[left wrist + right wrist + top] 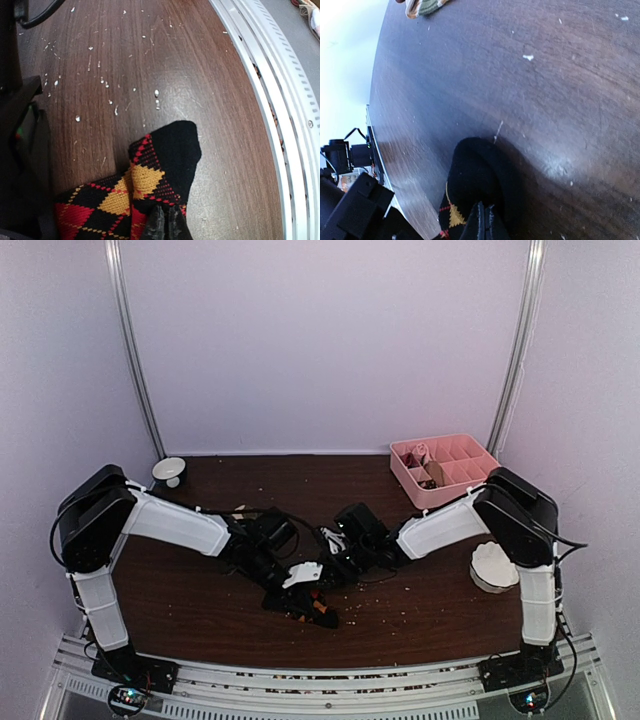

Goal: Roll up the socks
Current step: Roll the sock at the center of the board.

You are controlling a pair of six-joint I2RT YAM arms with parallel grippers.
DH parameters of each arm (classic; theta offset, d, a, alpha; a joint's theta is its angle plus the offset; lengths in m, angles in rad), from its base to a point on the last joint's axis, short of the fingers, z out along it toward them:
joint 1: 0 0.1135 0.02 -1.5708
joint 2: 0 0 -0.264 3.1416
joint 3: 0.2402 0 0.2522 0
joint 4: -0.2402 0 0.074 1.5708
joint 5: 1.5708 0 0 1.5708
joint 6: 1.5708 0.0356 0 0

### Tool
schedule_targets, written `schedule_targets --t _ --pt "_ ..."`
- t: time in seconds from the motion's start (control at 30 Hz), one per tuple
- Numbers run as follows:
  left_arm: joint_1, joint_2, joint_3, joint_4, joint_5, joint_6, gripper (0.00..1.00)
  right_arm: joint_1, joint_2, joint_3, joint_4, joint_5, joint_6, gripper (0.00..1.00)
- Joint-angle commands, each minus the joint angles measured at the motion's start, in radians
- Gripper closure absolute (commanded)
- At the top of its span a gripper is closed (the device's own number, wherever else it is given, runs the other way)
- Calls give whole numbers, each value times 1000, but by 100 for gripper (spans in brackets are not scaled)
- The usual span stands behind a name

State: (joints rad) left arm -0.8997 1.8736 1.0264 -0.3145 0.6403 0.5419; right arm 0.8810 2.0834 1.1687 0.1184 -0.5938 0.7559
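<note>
The black sock (pixel 305 605) with red and orange argyle diamonds lies bunched on the dark wooden table between the two arms. In the left wrist view my left gripper (pixel 165 220) is shut, its tips pinching the folded argyle sock (pixel 150 175) near its black end. My right gripper (pixel 484 220) is also shut, nipping the same sock's black end (pixel 475 175), which humps up off the table. From above, the left gripper (pixel 285 585) and right gripper (pixel 332 578) meet over the sock. A tan sock with olive stripes (pixel 422 6) peeks in at the top edge of the right wrist view.
A pink divided tray (pixel 470 448) stands at the back right and a small white bowl (pixel 168 472) at the back left. A white ridged object (pixel 494 566) lies by the right arm. Crumbs dot the table (pixel 157 100). A metal rail (pixel 280 100) runs along the near edge.
</note>
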Motion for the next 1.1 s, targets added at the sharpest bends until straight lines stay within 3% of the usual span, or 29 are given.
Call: schedule_targets --t 0.0,0.33,0.53,0.7,0.93,0.97,1.0,1.03,1.07 --pt "-18 55 -10 -103 -99 25 100 -15 46 -12 -57 92 3 100" --pt "-21 70 103 -130 -128 49 100 -154 -121 -285 -61 319 -27 100" --pt "-19 87 105 -130 -117 35 100 -163 -156 -352 -17 318 -50 100" --pt "26 114 98 -136 -23 -6 100 -162 -202 -386 39 315 -92 100" --pt "74 153 82 -154 72 -1 100 -127 -449 -622 364 332 -260 99" --pt "76 157 83 -153 81 -2 100 -113 -490 -653 397 342 -312 88" --pt "79 162 83 -150 88 -5 100 -102 -525 -679 426 345 -355 64" --pt "83 163 84 -148 96 -7 100 -97 -549 -696 442 346 -387 12" --pt "88 167 85 -146 105 -10 100 -96 -564 -703 439 340 -409 1"
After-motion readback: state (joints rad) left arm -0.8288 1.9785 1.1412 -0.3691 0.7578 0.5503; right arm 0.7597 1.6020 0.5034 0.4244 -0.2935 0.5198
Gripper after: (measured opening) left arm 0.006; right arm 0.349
